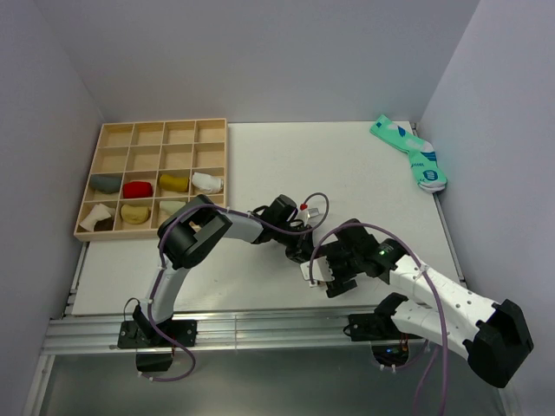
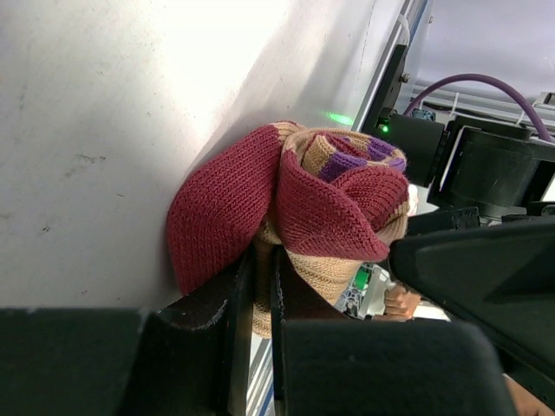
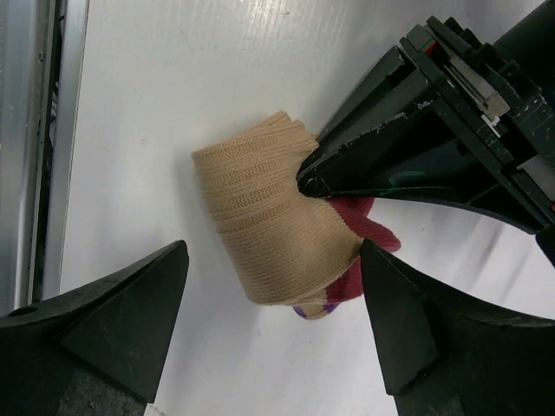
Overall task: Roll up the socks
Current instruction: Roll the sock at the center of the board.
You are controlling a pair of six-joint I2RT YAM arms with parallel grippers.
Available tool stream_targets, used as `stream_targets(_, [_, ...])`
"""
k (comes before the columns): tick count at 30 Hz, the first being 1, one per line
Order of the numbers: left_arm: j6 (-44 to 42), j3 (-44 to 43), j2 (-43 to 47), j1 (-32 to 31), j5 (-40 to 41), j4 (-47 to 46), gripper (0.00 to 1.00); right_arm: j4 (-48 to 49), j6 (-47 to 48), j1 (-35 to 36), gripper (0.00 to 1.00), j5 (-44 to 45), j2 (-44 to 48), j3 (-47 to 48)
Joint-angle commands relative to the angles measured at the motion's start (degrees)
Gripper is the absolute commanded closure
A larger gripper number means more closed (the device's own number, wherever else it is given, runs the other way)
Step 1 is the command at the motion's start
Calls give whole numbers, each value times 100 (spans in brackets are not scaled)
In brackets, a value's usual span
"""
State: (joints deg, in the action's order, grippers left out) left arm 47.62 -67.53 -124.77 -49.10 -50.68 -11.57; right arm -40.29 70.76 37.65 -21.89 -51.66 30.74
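Plainly, the rolled sock (image 3: 269, 230) is a chunky ribbed knit bundle, tan outside with maroon folds (a purple stripe peeks out at its core). It lies on the smooth white table (image 3: 173, 69), near the front middle. The left claw (image 3: 305, 180) is nearly together, its black fingers clamped on the roll's edge. The right claw (image 3: 270, 253) stands wide apart, straddling the roll without gripping it. A teal sock pair (image 1: 412, 154) at the far right corner bears blue marks too small to read.
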Motion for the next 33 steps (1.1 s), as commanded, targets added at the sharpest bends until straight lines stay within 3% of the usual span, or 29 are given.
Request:
stream_targets(1, [-595,266,-531,-12,831,938,100,197,-63,137,13,123,-72,38])
stream_targets(18, [-666,275,-513,23,840,1034,100,980,-177,243,16,625,-978,-244])
stream_targets(27, [-613,319,-496,94,945,1017,100,120,-221,-433,30,-77,-1162,291])
stream_targets(31, [-473,302,-434,103,1138,973,100,-312,-168,-758,48,-473,-1373,520])
stream_targets(33, [-403,284,-329,111,1323,964,100,-522,-150,-899,51,-579,-1601,643])
